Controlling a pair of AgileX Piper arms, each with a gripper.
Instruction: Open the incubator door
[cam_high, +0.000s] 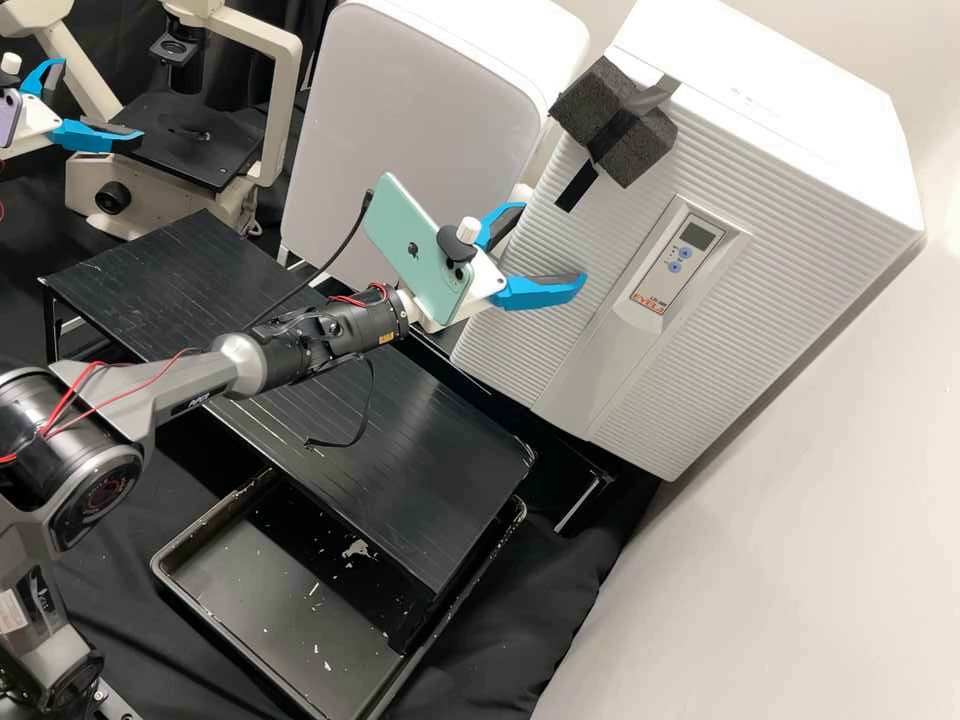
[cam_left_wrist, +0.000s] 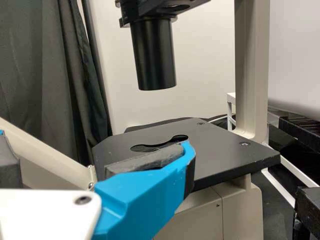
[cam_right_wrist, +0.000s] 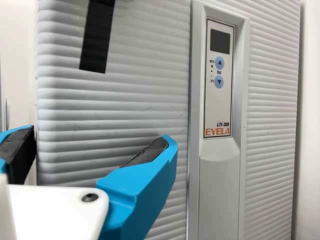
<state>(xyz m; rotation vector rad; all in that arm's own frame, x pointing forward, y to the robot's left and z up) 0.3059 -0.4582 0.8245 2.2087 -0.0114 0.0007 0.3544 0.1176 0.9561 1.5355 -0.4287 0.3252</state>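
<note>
- My right gripper (cam_high: 553, 243) is spread wide, nothing between its two fingers, out in front of the incubator (cam_high: 840, 170). I can't tell whether either fingertip touches it.
- Right ahead is the task's thing, the ridged door (cam_right_wrist: 125, 95), flush in its place and shut as far as I can see.
- Above my fingers, at the door's upper corner, sits a dark foam block (cam_high: 640, 150) with black tape (cam_right_wrist: 97, 40) running down from it. I take it for the pull.
- Where I am in the job: near the door, no hold on anything. Getting a grip, swinging the door out and letting go all seem left to do. I'd next go up to that foam, minding that it could squash or slip off under a hard tug.
- With the door shut, I can't see what the incubator holds.
- Below my arm, partly under the black rack (cam_high: 420, 440), lies a shallow black tray (cam_high: 260, 590) with pale flecks and scraps in it.
- Farther off, my left gripper (cam_high: 100, 100) is apart-fingered and empty beside the microscope (cam_high: 285, 90), which this job doesn't seem to need.
</note>
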